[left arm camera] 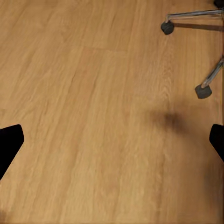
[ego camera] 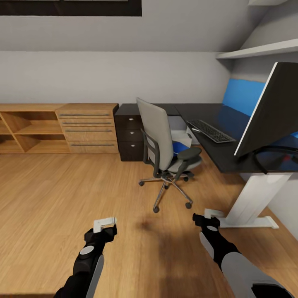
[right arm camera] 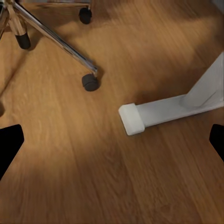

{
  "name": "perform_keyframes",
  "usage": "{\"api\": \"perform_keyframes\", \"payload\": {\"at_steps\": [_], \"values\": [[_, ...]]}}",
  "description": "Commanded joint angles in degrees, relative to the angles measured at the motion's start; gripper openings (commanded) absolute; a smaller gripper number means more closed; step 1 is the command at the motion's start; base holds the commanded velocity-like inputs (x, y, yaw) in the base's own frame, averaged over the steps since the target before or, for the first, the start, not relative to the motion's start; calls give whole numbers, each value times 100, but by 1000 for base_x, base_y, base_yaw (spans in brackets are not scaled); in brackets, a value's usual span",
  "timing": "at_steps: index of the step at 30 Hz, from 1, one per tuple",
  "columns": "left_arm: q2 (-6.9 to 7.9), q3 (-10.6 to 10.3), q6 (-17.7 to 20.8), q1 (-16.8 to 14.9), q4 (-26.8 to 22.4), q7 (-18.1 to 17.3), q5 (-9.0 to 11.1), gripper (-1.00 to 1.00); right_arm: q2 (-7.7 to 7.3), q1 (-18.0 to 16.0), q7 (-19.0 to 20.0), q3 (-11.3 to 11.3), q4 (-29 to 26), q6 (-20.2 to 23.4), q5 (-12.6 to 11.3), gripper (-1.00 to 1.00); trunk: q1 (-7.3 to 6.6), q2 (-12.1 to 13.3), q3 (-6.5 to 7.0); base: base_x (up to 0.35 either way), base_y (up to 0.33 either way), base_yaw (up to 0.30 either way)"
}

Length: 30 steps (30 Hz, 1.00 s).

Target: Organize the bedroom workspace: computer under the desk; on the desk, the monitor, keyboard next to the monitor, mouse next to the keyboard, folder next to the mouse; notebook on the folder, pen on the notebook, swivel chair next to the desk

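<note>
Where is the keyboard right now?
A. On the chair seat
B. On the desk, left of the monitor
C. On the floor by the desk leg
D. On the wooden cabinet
B: the head view shows the keyboard lying on the black desk, left of the monitor.

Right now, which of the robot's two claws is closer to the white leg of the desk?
The right. The right gripper hangs just beside the white desk leg's foot, while the left gripper hangs across the floor, farther from it.
</note>
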Motion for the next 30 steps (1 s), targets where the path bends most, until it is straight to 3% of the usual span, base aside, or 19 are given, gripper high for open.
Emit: {"api": "perform_keyframes", "payload": {"at_steps": [1, 4, 8, 16, 24, 25, 30], "values": [[0, -7, 18, 79, -116, 30, 9, 100, -7, -22, -8, 0, -22, 30, -60, 100, 22, -44, -24, 0, 0, 0], [0, -17, -13, 469, -495, 25, 9, 100, -23, -69, -15, -14, -170, 271, -95, 100, 88, -164, -77, 0, 0, 0], [0, -35, -30, 694, -780, 23, 9, 100, 59, -80, -28, -11, -339, 380, -109, 100, 176, -324, -149, 0, 0, 0], [0, -40, -22, 778, -869, 23, 9, 100, 215, -33, -51, 3, -906, 515, -105, 100, 351, -645, -293, 0, 0, 0], [0, -47, -10, 789, -848, 23, 2, 100, 236, 452, -46, 4, -2188, 1186, -109, 100, 527, -966, -436, 0, 0, 0], [0, -50, -5, 789, -837, 23, 1, 100, 237, 662, -46, 6, -2586, 1370, -110, 100, 549, -1006, -454, 0, 0, 0], [0, -55, -4, 789, -833, 23, 1, 100, 240, 783, -46, 7, -2758, 1446, -112, 100, 659, -1207, -544, 0, 0, 0]]}}
